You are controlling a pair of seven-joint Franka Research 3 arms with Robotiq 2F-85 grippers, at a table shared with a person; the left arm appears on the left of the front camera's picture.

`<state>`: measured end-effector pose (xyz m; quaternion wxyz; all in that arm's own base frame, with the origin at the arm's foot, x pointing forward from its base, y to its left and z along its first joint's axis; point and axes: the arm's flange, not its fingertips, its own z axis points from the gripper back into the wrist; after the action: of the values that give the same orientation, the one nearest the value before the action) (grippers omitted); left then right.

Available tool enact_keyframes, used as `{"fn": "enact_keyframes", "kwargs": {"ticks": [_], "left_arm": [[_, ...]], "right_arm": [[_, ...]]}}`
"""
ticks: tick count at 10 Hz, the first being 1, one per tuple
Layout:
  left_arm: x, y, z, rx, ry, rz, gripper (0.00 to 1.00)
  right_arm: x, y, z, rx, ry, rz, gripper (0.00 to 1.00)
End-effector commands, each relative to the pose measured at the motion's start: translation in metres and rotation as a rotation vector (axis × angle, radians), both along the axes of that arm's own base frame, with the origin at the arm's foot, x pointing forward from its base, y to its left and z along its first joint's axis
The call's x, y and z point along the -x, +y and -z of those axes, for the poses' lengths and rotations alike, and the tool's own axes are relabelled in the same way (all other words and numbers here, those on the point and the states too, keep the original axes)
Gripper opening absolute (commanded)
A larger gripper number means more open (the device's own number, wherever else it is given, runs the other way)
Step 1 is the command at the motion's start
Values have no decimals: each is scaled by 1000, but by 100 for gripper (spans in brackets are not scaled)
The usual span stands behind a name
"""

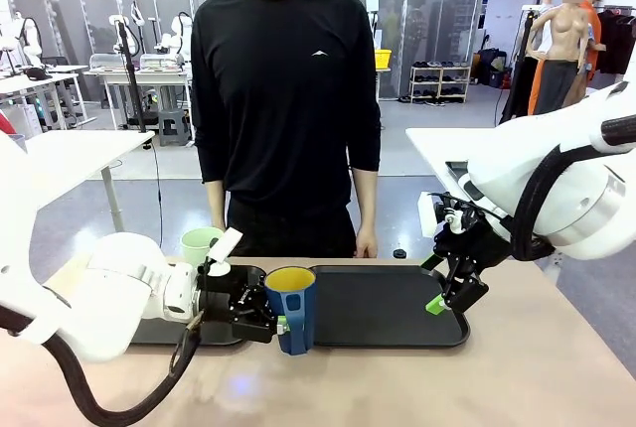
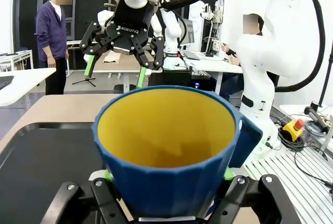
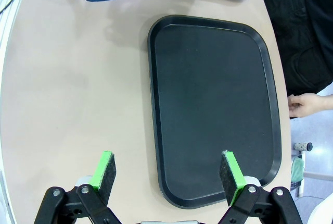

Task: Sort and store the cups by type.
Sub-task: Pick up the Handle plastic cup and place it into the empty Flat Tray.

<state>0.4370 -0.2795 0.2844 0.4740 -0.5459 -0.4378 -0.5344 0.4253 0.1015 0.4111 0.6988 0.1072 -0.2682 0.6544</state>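
Dark blue mug (image 1: 290,308) with yellow inside clamped upright in the left gripper (image 1: 260,316), just past its fingers a black tray (image 1: 388,303), mint-green tumbler (image 1: 200,245) behind the gripper, right gripper (image 1: 449,293) spread wide apart over the tray's far end, person's hand (image 1: 365,243) beyond.

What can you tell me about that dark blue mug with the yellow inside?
The dark blue mug with yellow inside looks like ribbed plastic, widening toward its round rim, with a blue handle on one side. It stands upright and looks empty. The left gripper is shut on it, green pads pressing opposite sides of its wall. In the front view it is where the two black trays meet; whether it rests on the table or is lifted slightly, I can't tell.
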Motion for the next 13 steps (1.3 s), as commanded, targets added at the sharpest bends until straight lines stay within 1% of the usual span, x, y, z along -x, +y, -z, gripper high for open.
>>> {"fn": "enact_keyframes", "kwargs": {"ticks": [1, 2, 3, 4, 6, 7, 8, 9, 11, 12, 13], "left_arm": [[0, 0, 0, 0, 0, 0, 74], [-10, -17, 4, 17, -11, -65, 74], [-16, -30, 6, 67, -6, -83, 74], [-16, -38, 6, 111, 29, -77, 74], [-22, -57, 11, 124, 79, -150, 74], [-25, -69, 12, 129, 72, -208, 74], [-28, -84, 12, 124, 43, -267, 74], [-32, -95, 12, 113, 17, -296, 74], [-39, -111, 18, 102, -38, -321, 74], [-46, -120, 23, 78, -91, -350, 74], [-52, -125, 28, 57, -124, -389, 74]], "right_arm": [[0, 0, 0, 11, -4, 9, 100], [0, 0, 0, 11, -4, 9, 100], [0, 0, 0, 11, -4, 9, 100], [0, 0, 0, 11, -4, 9, 100], [0, 0, 0, 11, -4, 9, 100], [0, 0, 0, 11, -4, 9, 100], [0, 0, 0, 11, -4, 9, 100], [0, 0, 0, 11, -4, 9, 100], [0, 0, 0, 11, -4, 9, 100], [0, 0, 0, 11, -4, 9, 100], [0, 0, 0, 11, -4, 9, 100]]}}
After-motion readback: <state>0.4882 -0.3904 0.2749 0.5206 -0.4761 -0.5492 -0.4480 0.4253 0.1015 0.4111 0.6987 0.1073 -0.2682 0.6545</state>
